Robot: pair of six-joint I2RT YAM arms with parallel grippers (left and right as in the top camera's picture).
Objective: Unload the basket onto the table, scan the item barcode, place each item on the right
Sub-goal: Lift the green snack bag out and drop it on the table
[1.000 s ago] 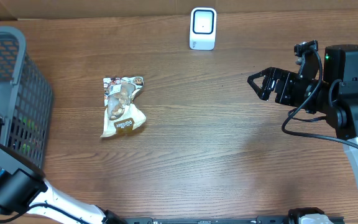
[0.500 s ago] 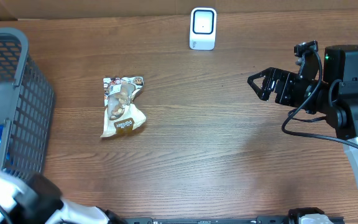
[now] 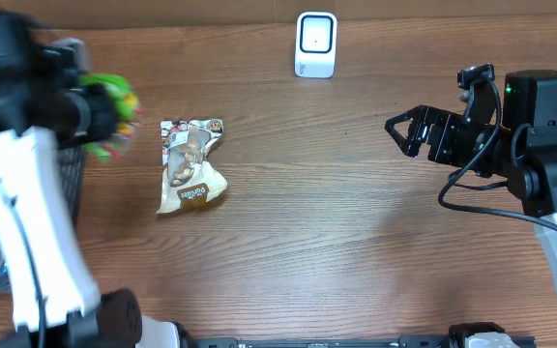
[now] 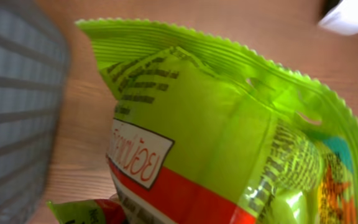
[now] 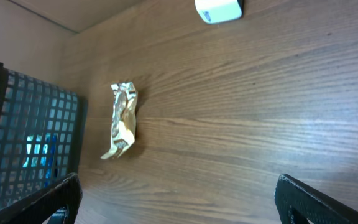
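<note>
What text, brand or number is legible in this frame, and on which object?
Green plastic snack bag: red lettering on a white panel and black print, all blurred, unreadable.
Beige crumpled snack packet: dark label, too small to read.
White box-shaped scanner: no legible text.

Soft, even light from above falls on the wooden table, leaving a faint sheen on the grain below the white scanner and only weak shadows. Far left of the scanner, the left arm and green packet are smeared by blur, while everything right of it is sharp. In the left wrist view the packet looms close, out of focus, with pale glare on its glossy folds.
</note>
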